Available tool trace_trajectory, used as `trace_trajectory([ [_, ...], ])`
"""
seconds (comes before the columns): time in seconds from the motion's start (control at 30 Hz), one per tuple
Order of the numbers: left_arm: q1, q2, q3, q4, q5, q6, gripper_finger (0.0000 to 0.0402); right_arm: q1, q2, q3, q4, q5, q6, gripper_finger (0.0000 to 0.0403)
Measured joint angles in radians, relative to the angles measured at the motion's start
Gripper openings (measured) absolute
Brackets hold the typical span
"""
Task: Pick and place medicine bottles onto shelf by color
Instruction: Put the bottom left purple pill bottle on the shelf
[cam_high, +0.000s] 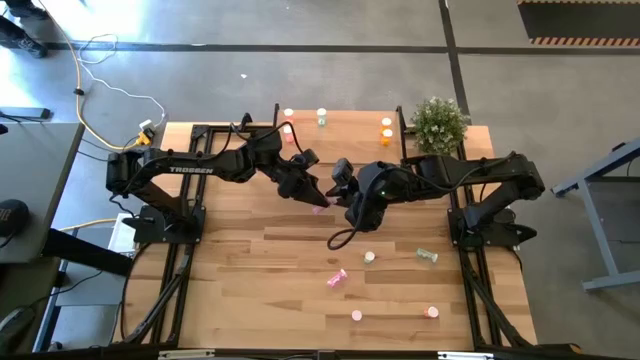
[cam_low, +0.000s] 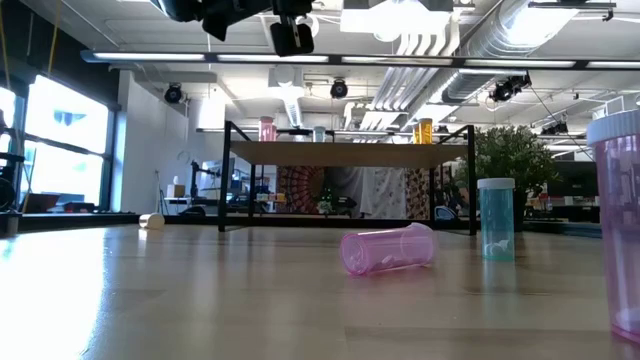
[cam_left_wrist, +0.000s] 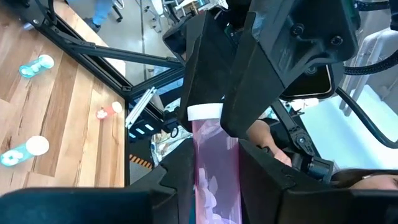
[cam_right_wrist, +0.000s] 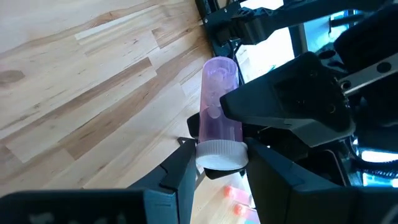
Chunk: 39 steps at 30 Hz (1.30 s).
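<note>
Above the middle of the table both grippers meet on one pink medicine bottle (cam_high: 320, 206) with a white cap. My left gripper (cam_high: 311, 197) is shut on its body, and my right gripper (cam_high: 341, 203) is shut on its cap end. The shelf (cam_high: 345, 124) stands at the table's far edge. It carries pink bottles (cam_high: 289, 122) at its left, a green one (cam_high: 321, 117) in the middle and orange ones (cam_high: 387, 129) at its right. Loose bottles lie on the near part of the table: pink (cam_high: 335, 279), green (cam_high: 427, 256), pink (cam_high: 356, 315) and red (cam_high: 431, 312). My left gripper pinches the pink bottle's translucent body (cam_left_wrist: 216, 168) between its two fingers, around the middle. The fingers lie across the bottle. The bottle is lifted clear of the table. My right gripper pinches the white cap (cam_right_wrist: 222, 155) between its two fingers, coming from the opposite side. The bottle's body (cam_right_wrist: 219, 93) points away from it toward the left gripper.
A potted plant (cam_high: 438, 122) stands at the shelf's right end. Black frame rails (cam_high: 185, 270) run along both table sides. In the low view a pink bottle (cam_low: 388, 248) lies on its side, and a teal one (cam_low: 495, 218) stands upright in front of the shelf (cam_low: 350, 153).
</note>
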Motion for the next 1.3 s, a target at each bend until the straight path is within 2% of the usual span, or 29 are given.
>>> trace_trajectory([
  [0.43, 0.001, 0.000, 0.000, 0.005, -0.002, -0.026, 0.0097, 0.001, 0.000, 0.000, 0.000, 0.047, 0.106, 0.0116],
  [0.67, 0.000, 0.000, 0.000, 0.006, 0.002, -0.026, 0.0097, 0.002, -0.001, 0.000, 0.005, 0.066, 0.170, 0.0154],
  [0.83, 0.000, 0.000, 0.000, 0.007, 0.005, -0.021, 0.0097, 0.016, -0.001, 0.000, 0.000, 0.135, 0.222, 0.0184],
  [0.97, -0.001, 0.000, 0.000, 0.007, -0.002, 0.020, 0.0097, 0.030, -0.015, 0.000, -0.015, 0.183, 0.301, 0.0192],
  [1.17, -0.001, 0.000, 0.000, 0.007, -0.075, 0.138, 0.0097, 0.052, -0.044, 0.000, -0.072, 0.319, 0.470, 0.0193],
  [1.3, -0.001, 0.000, 0.000, 0.007, -0.205, 0.271, 0.0097, 0.046, -0.066, 0.000, -0.081, 0.421, 0.632, 0.0193],
])
